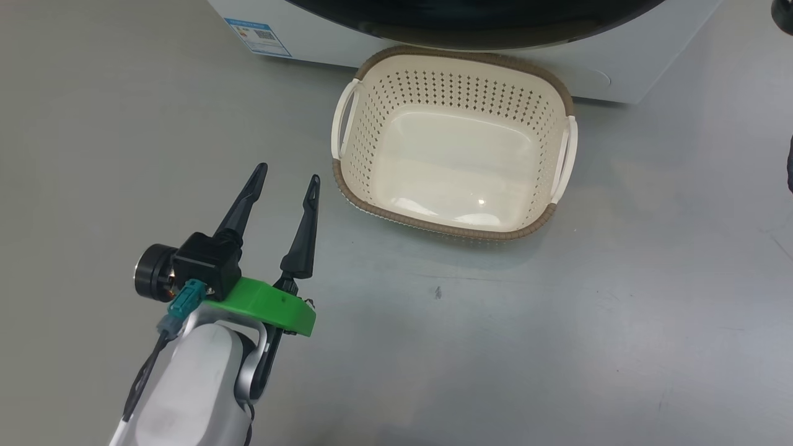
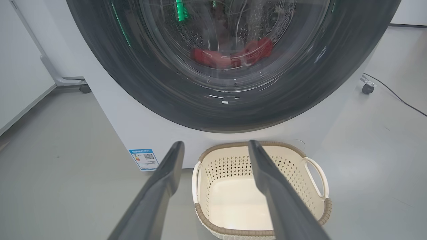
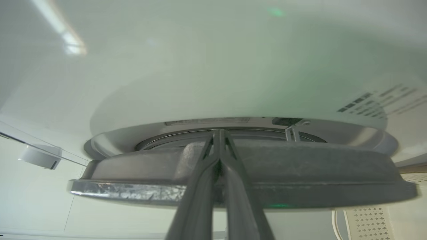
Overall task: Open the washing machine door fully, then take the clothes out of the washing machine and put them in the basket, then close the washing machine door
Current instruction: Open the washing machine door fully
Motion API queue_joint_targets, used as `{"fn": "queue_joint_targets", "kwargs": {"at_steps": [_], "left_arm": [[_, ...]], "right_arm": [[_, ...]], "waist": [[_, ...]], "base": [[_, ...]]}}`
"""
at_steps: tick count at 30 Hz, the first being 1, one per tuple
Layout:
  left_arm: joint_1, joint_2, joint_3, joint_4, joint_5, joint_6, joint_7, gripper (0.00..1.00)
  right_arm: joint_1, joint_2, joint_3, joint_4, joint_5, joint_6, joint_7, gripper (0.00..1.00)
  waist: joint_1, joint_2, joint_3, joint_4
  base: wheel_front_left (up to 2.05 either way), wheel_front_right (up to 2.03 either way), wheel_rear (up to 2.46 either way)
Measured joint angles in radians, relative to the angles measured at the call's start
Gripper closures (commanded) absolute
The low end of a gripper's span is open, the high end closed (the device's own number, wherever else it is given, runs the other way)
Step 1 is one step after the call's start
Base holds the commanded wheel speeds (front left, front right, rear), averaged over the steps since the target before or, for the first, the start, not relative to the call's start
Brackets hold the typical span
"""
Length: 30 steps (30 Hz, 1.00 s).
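Observation:
The washing machine (image 2: 110, 110) is a white box with a blue label (image 2: 144, 159). Its door (image 2: 133, 76) has a wide black ring, and red clothes (image 2: 233, 56) lie behind the glass. In the right wrist view the door (image 3: 300, 173) is seen edge-on, with a narrow gap to the machine's front (image 3: 213, 66). My right gripper (image 3: 219, 133) is shut, its tips lying in that gap at the door's rim. The cream basket (image 1: 353, 186) stands on the floor before the machine with nothing in it. My left gripper (image 1: 289, 173) hangs open left of the basket, holding nothing.
Grey floor (image 1: 495, 347) spreads around the basket. A caster (image 2: 367, 88) and a dark cable (image 2: 397, 96) are right of the machine. A white wheeled frame (image 2: 60, 80) stands to its left by a pale wall.

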Motion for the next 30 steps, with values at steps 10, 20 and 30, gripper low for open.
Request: {"fn": "queue_joint_targets", "kwargs": {"at_steps": [10, 20, 30], "left_arm": [[-0.011, -0.002, -0.015, 0.0, -0.024, 0.0, 0.0, 0.0], [-0.013, -0.003, -0.025, 0.0, -0.03, 0.001, 0.0, 0.0], [-0.015, -0.003, -0.028, 0.002, -0.03, 0.005, 0.0, 0.0]], "right_arm": [[-0.046, -0.023, 0.012, 0.074, 0.021, -0.018, 0.064, 1.0], [-0.072, -0.056, 0.027, 0.113, 0.034, -0.027, 0.147, 1.0], [-0.082, -0.083, 0.036, 0.141, 0.067, -0.035, 0.255, 1.0]], "waist": [[0.0, 0.0, 0.006, 0.011], [0.0, 0.0, 0.007, 0.014], [0.0, 0.0, 0.006, 0.008]], "base": [[0.0, 0.0, 0.0], [0.0, 0.0, 0.0], [0.0, 0.0, 0.0]]}}
